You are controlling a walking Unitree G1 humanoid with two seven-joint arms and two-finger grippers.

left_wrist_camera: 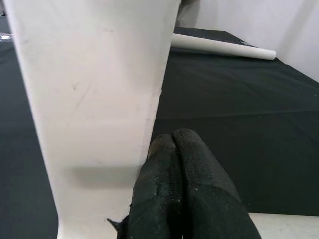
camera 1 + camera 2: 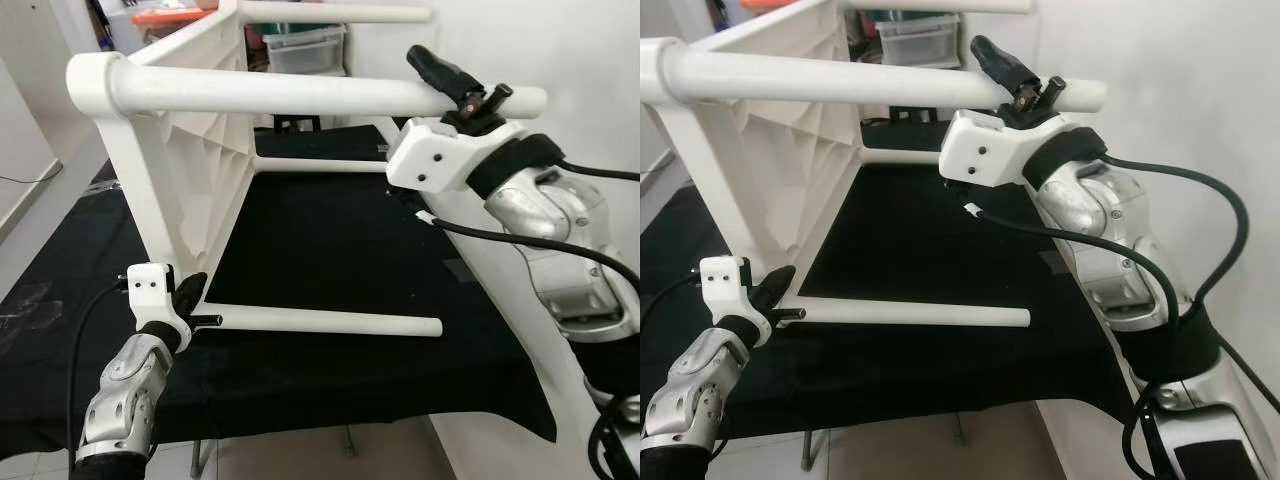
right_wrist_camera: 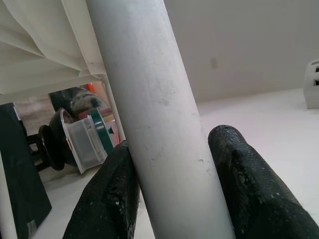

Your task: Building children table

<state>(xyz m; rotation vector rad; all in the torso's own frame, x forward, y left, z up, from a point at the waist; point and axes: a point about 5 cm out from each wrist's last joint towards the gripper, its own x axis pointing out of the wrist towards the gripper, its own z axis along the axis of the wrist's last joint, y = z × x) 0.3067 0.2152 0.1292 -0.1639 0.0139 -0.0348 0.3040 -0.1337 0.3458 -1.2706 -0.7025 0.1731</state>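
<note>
White children's table [image 2: 190,150] lies sideways on the black-clothed bench [image 2: 330,240]. Right claw [image 2: 1020,80] clamps the upper leg [image 2: 300,97]; left claw [image 2: 195,295], clenched empty, braces the tabletop's lower corner (push squarely, gently).

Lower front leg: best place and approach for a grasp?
Grip the lower front leg mid-span, coming from above. It is a bare round tube lying level just over the black cloth, so fingers can straddle it as the right tool does the upper leg. The free end has no support; the left tool sits shut by the socket end.
</note>
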